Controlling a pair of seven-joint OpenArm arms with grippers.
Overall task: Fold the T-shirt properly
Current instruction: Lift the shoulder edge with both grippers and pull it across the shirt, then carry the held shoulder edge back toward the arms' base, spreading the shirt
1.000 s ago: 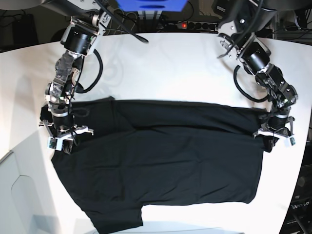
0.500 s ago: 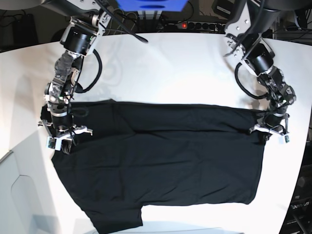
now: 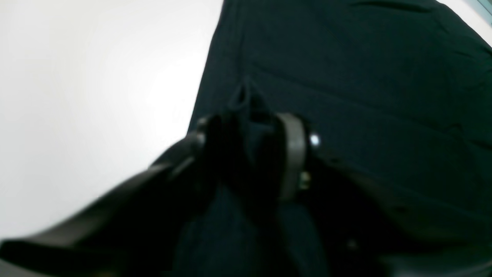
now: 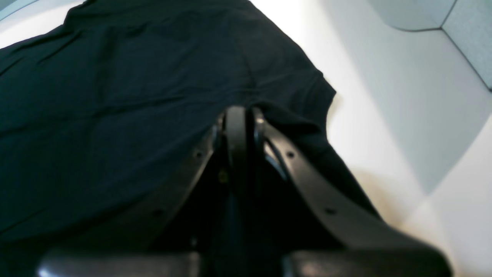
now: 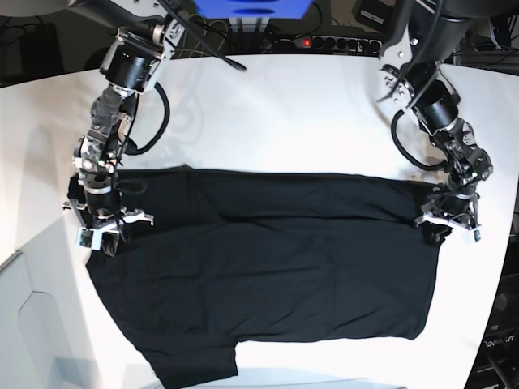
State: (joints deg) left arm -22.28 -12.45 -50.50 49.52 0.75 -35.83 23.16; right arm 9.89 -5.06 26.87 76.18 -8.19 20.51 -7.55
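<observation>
The left gripper (image 5: 448, 228) sat at about 3 o'clock in the base view, at the T-shirt's (image 5: 268, 267) edge on that side. In its wrist view the two fingers (image 3: 292, 154) stood parted, with a peaked ridge of black cloth rising in the gap between them; the picture was dark and blurred there, so whether the pads pressed the cloth or merely flanked it could not be told.

The right gripper (image 5: 101, 235) sat at about 9 o'clock in the base view, pointing down onto the opposite end of the shirt. In its wrist view the fingers (image 4: 236, 130) were drawn tight together with a fold of black cloth pinched between them, and a sleeve hem curved away toward 2 o'clock.

Between the two grippers the T-shirt lay spread flat across the white table (image 5: 284, 105), filling the middle and the 6 o'clock half of the base view. Its far edge ran nearly straight from one gripper to the other. A creased band lay along that edge. One sleeve stuck out toward 7 o'clock, reaching the table's near edge. Only plain black cloth showed. Black cables (image 5: 158, 121) looped beside each arm toward 12 o'clock.
</observation>
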